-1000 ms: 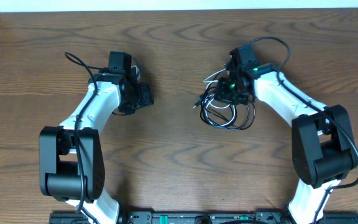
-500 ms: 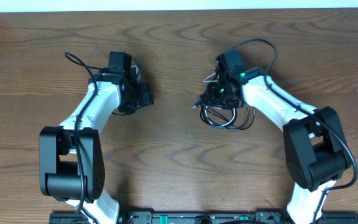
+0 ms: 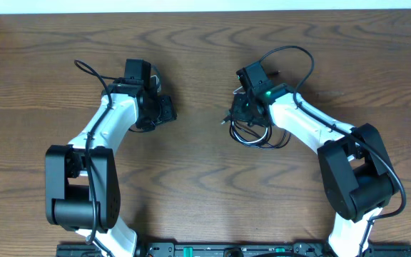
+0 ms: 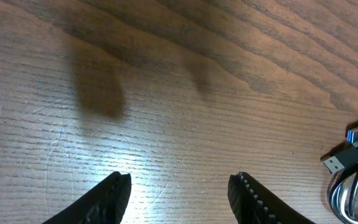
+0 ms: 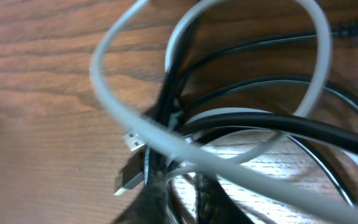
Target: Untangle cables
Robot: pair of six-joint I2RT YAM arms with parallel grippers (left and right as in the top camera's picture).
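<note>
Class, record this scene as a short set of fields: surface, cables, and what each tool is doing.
Surface: wooden table
Cables: one white cable and black cables, looped together in one tangle
Left side: left tool open, empty, apart from the tangle
Right side: right tool low at the tangle; grip unclear

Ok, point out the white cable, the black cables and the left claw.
white cable [image 5: 99, 78]: right wrist view, left bend of its loop.
black cables [image 5: 303, 129]: right wrist view, thick strand running across the loop.
left claw [image 4: 179, 186]: left wrist view, gap midway between its open fingertips.
</note>
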